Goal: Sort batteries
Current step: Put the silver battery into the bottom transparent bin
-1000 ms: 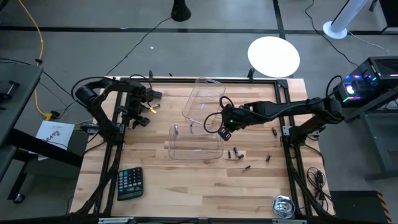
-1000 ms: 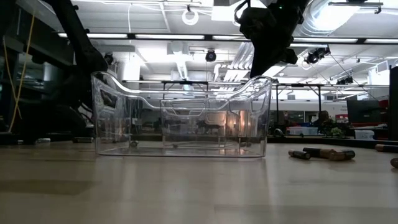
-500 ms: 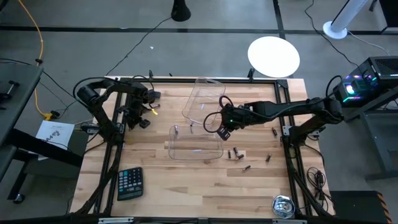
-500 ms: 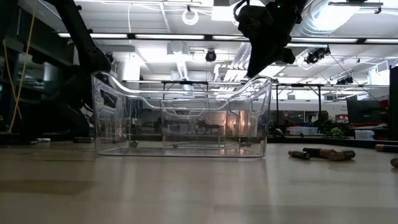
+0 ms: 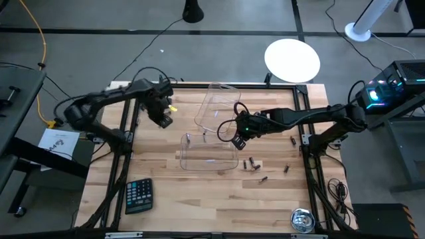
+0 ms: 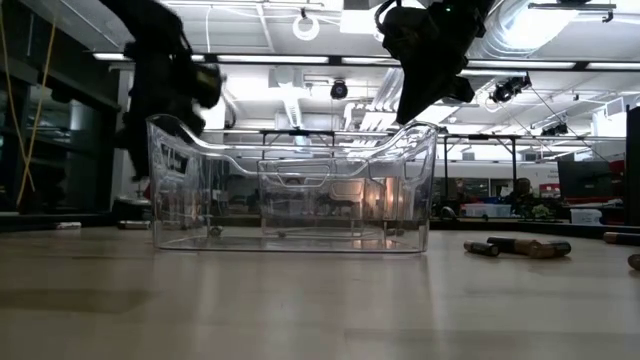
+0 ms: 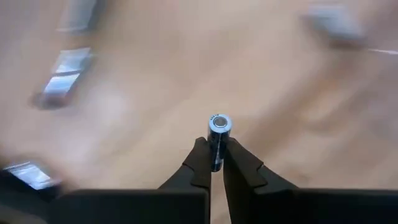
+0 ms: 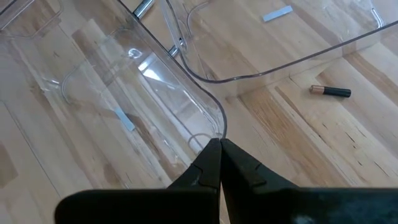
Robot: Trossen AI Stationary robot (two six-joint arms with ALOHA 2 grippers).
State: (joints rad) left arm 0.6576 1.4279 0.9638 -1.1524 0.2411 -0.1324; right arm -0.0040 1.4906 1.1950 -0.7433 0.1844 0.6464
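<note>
My left gripper [image 5: 163, 118] is above the table's far left part, left of the far clear tray [image 5: 216, 105], and is shut on one small dark battery [image 7: 219, 124] with a silvery end. My right gripper [image 8: 219, 144] is shut and empty over the right far corner of the near clear tray [image 5: 208, 151]; I cannot tell whether it touches the rim. Several loose batteries [image 5: 252, 163] lie on their sides on the wood right of the near tray; one also shows in the right wrist view [image 8: 330, 91], and some in the low view [image 6: 528, 246]. My left gripper pinches the battery's body [image 7: 216, 151] between its two fingers [image 7: 199, 163]. The battery lies along the fingers, and its silvery end [image 7: 219, 122] faces up toward the wrist camera. The fingers point down at the table, and the battery is lifted clear of it.
A calculator [image 5: 139, 195] lies at the near left. A round tape measure [image 5: 302, 220] lies at the near right corner. A single battery [image 5: 293, 141] lies near the right edge. The two trays stand in the middle, one behind the other.
My left gripper has swung fast from the table's left edge toward the far tray, a little toward the far edge, having shut on the battery.
</note>
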